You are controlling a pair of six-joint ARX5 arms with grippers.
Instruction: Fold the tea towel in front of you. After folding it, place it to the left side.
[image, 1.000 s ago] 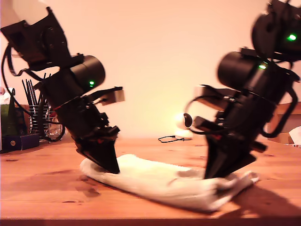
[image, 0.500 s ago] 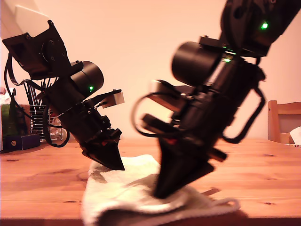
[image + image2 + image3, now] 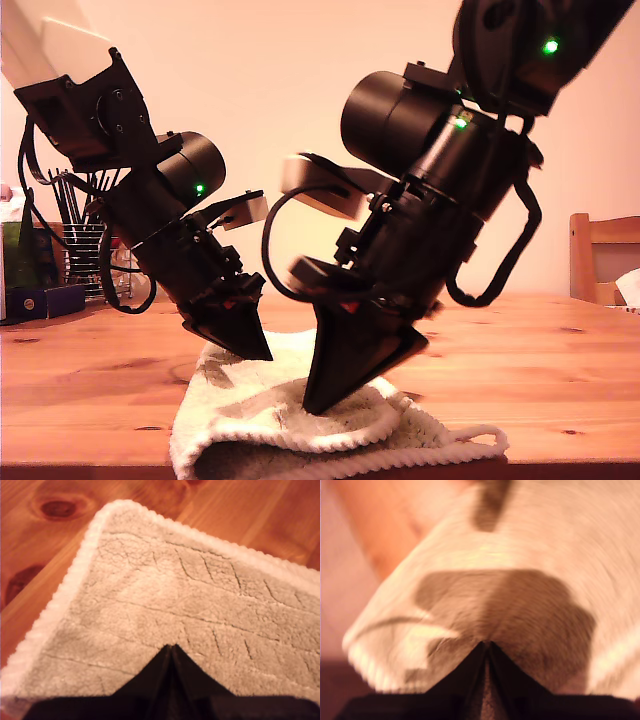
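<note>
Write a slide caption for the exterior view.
Two grippers press their tips onto a partly folded cream towel on a wooden table.

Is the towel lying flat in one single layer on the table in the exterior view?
No. The towel is doubled over itself on the table, with a looped fold at its front edge.

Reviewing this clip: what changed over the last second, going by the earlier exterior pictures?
My second tool, shut on the tea towel, swept from the exterior view's right toward its left, carrying that end across so the towel now lies doubled over instead of stretched out. My first tool stayed shut at the towel's other end, barely shifting. The table is unchanged.
</note>
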